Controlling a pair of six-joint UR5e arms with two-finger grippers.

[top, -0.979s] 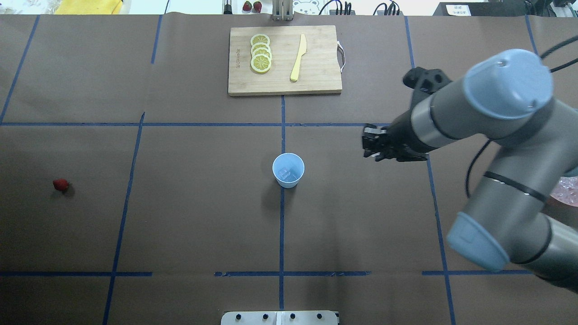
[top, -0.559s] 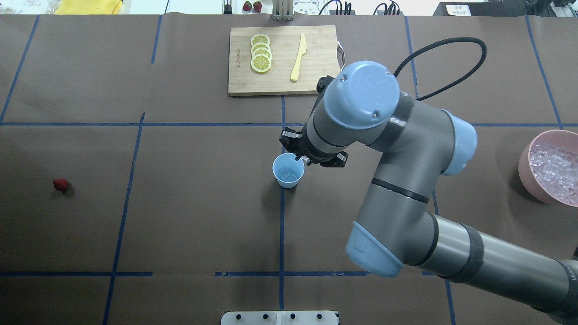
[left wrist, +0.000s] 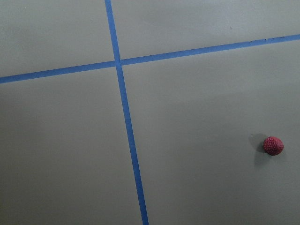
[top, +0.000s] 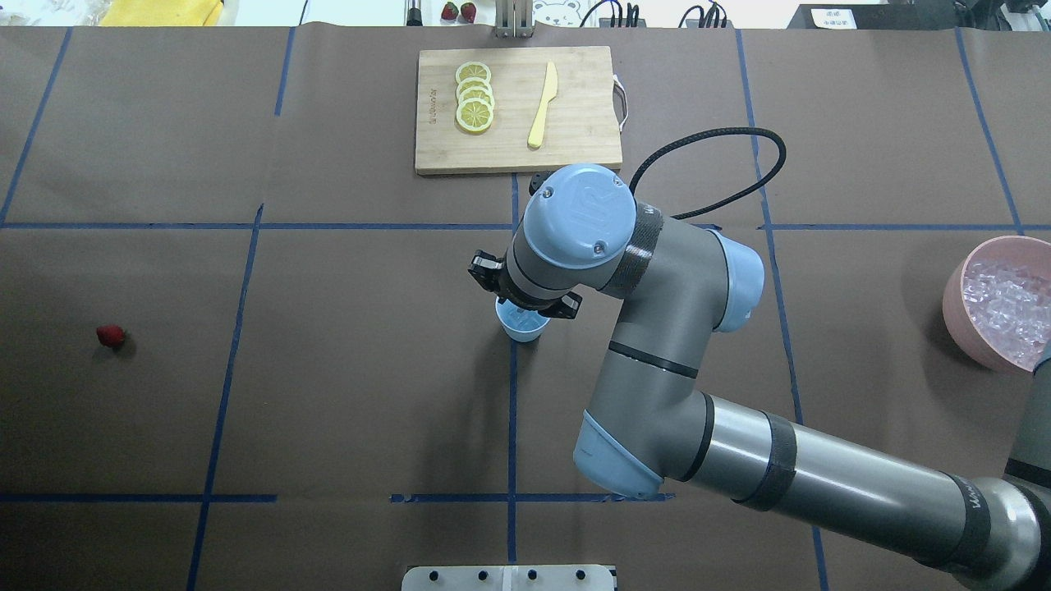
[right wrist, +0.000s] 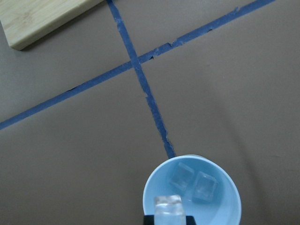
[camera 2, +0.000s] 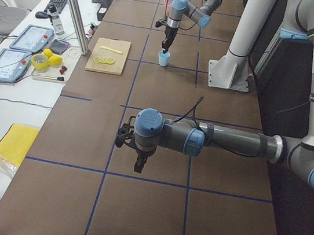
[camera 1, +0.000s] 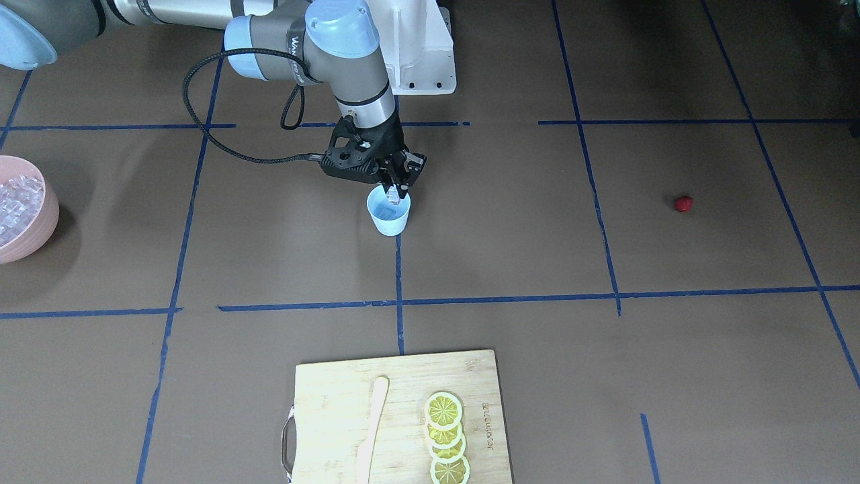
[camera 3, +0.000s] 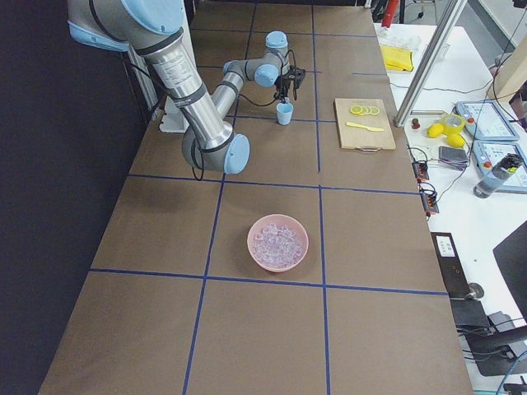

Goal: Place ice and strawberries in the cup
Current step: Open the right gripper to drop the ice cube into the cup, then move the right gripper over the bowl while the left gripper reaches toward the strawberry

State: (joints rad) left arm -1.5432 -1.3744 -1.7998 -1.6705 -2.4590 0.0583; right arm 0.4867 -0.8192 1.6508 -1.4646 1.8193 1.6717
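The light-blue cup stands at the table's middle, and the right wrist view shows two ice cubes in it. My right gripper hangs just above the cup's rim, shut on another ice cube. In the overhead view my right wrist hides only the back part of the cup. The strawberry lies alone far to the left, and also shows in the left wrist view. My left gripper hovers over the table; I cannot tell if it is open.
A pink bowl full of ice stands at the right edge. A wooden cutting board at the back holds lemon slices and a yellow knife. Blue tape lines cross the brown table cover.
My right arm has swung left from the bowl side to just above the cup. The pink bowl, hidden behind the arm before, now shows. The strawberry has not moved.
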